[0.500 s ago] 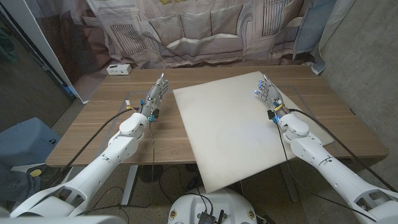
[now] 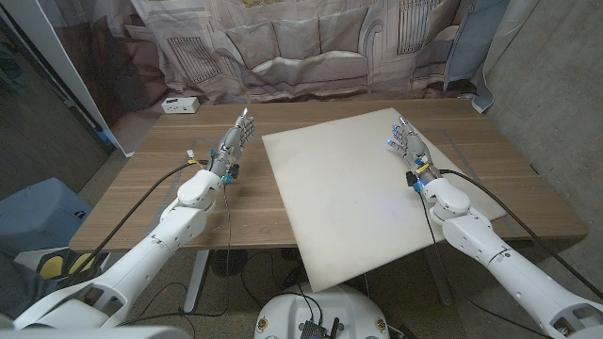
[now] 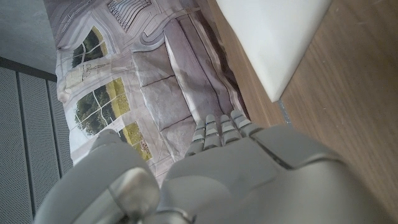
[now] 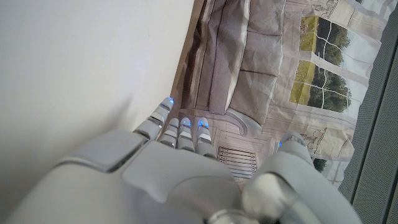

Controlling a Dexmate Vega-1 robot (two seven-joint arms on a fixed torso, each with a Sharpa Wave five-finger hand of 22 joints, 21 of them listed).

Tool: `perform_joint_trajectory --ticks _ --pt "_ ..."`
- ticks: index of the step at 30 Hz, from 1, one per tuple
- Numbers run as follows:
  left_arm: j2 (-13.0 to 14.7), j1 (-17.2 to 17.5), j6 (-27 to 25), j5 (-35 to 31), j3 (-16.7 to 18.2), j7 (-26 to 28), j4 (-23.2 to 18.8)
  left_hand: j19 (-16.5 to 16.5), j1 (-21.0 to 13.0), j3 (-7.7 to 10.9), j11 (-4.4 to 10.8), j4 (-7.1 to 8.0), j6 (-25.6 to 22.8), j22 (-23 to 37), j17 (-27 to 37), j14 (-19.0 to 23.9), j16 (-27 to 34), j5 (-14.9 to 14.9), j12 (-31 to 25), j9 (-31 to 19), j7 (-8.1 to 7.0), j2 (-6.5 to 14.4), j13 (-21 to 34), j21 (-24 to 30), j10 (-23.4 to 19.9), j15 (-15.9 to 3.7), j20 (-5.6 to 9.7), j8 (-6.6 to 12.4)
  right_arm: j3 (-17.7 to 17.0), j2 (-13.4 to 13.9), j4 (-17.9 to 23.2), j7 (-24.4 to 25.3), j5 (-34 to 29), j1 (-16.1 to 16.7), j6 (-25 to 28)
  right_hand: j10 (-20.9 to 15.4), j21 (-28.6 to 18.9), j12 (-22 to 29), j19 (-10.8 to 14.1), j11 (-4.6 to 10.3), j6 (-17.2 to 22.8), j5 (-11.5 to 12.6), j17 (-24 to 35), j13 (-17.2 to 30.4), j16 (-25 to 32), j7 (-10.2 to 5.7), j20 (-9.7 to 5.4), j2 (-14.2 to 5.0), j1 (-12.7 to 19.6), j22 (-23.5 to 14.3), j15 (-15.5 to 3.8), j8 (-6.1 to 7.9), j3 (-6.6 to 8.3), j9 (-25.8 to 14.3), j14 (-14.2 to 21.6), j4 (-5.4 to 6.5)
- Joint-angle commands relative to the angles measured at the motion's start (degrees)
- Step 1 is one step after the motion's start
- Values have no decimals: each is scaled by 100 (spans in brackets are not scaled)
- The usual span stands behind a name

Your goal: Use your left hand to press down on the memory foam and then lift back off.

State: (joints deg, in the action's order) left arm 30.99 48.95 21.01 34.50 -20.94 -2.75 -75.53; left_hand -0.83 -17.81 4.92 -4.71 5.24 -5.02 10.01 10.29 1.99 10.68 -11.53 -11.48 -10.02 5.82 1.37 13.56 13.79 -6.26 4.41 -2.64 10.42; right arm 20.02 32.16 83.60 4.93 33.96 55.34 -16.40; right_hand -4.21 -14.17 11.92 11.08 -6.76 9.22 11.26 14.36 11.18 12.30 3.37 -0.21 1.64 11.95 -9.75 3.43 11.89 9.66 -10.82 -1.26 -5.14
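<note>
My left hand holds nothing, fingers straight and loosely apart over the wood-grain bench. The memory foam, a smooth white square slab, lies just to its right. My right hand, empty with fingers extended, sits over the foam's far right corner.

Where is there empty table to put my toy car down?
Bare wood lies along the table's left side, between the left hand and the small white box. A strip is free behind the memory foam. The right side is crowded: the foam and the right hand take it up.
</note>
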Motion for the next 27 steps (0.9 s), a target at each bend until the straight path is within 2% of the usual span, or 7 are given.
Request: perform_joint_trajectory --ticks 1,5,8,12,15,22,27 --pt "71 23 354 -243 25 37 -105 131 -48 8 -3 -16 -106 17 5 115 73 -30 -76 -14 -11 12 -11 38 -109 11 -13 59 -97 55 168 114 -109 189 -294 -56 18 58 92 -12 -71 11 2 1 29 3 -2 -32 17 -10 7 -9 6 -10 50 -8" --pt "49 6 471 -354 8 80 -91 250 -59 6 -28 -32 -196 16 3 221 96 -29 -111 -14 8 18 -40 55 -208 17 -27 83 -133 126 241 52 -70 221 -272 -72 26 57 113 -7 -120 10 -8 0 29 -12 -11 -34 19 -10 -2 -33 2 -9 62 -13" --pt "68 6 424 -361 -3 82 -159 322 -66 3 -41 -44 -266 15 2 310 114 -28 -128 -15 7 20 -61 60 -265 19 -53 98 -167 154 247 -126 99 232 -253 -86 53 51 110 -8 3 8 -19 -3 22 -128 -6 -41 6 -10 -6 8 -8 -7 61 -11" --pt "129 18 444 -518 -38 127 -255 390 -70 -2 -38 -56 -325 15 2 366 119 -27 -152 -15 10 18 -79 65 -341 25 -67 109 -184 176 184 -314 184 210 -319 -116 72 54 111 -1 93 6 -26 -5 20 -100 -17 -43 -12 -11 -18 31 -20 -5 65 -6" --pt "114 83 479 -629 -34 291 -350 406 -71 -6 -45 -61 -342 15 1 401 125 -26 -156 -16 11 14 -86 62 -358 29 -67 110 -240 248 298 -354 235 306 -339 -118 79 50 115 -1 76 4 -28 -5 19 -41 -21 -43 -28 -11 -22 18 -28 -4 65 0" --pt "-7 188 934 -1000 -2 637 -375 582 -69 -39 -67 -88 -537 13 2 569 143 -23 -202 -19 13 -25 -124 73 -528 44 -117 147 -352 390 605 -264 201 503 -359 -178 79 65 161 -22 69 4 -36 -6 35 -11 -24 -46 -38 -12 -27 5 -36 -2 115 1" --pt "-115 253 1242 -875 72 600 -387 777 -68 -66 -60 -111 -701 13 2 796 180 -21 -241 -21 55 -52 -153 92 -687 36 -146 165 -381 431 799 -130 164 586 -265 -227 81 76 195 -12 67 4 -44 -7 46 8 -18 -47 -39 -11 -18 -4 -41 0 158 -3"
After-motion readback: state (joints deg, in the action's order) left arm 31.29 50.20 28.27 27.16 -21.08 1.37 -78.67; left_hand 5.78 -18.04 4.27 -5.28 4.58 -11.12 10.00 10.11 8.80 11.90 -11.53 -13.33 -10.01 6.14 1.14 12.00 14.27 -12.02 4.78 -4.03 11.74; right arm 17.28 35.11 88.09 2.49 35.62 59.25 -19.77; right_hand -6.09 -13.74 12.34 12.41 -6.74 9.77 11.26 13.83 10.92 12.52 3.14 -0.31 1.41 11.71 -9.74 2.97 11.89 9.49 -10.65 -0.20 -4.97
